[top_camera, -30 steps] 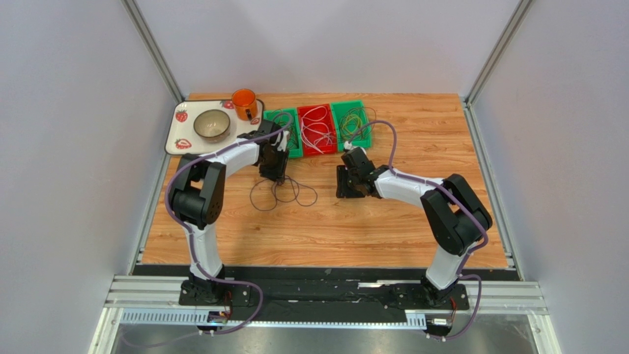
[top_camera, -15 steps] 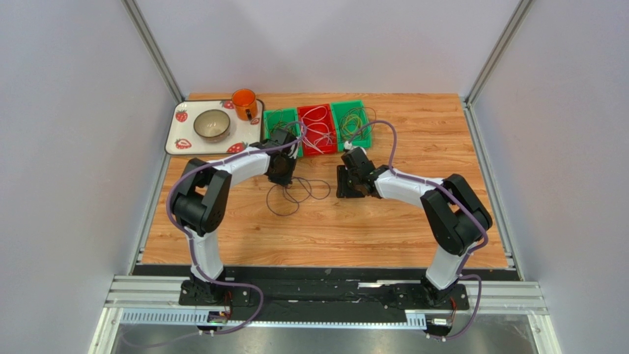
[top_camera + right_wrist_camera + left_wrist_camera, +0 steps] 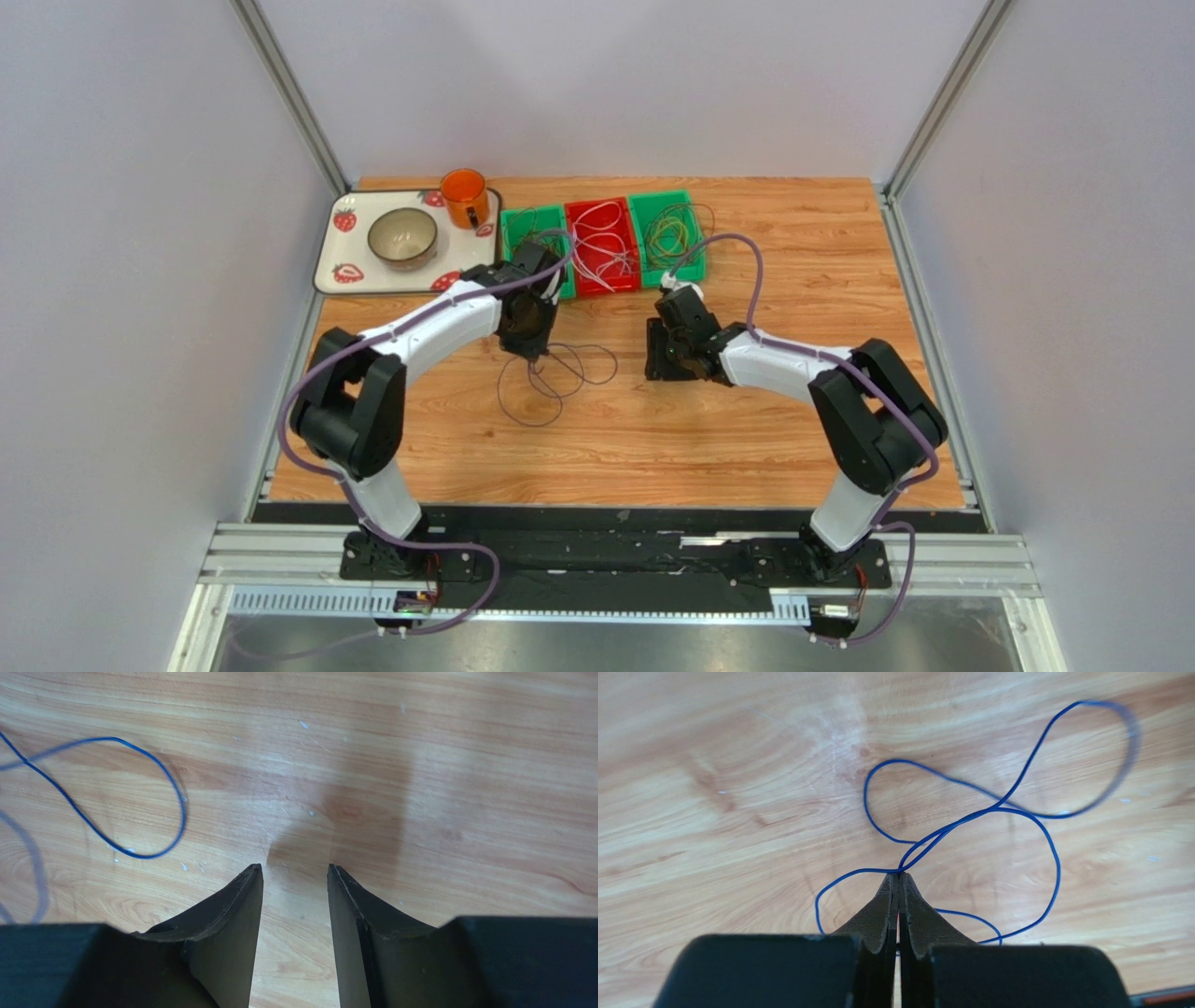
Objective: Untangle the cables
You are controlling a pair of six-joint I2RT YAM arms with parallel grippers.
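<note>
One cable lay in loose, crossing loops on the worktop, about midway between the left and right edges and somewhat closer to the near edge, in front of the red bin. It read blue in the wrist views and dark from above. The left gripper had its fingers pressed together on the cable at a crossing. We could not tell whether it pinched one strand or two. The right gripper hung low over bare wood on the right-edge side of the loops, fingers spread and holding nothing, one loop lying near it. We judged the step to be opening this cable out: one side was held, the other not yet taken. The next move, as we saw it, called for the right gripper to reach to the nearest loop, close on a single strand rather than a crossing, and draw it away from the left gripper without tightening any knot.
</note>
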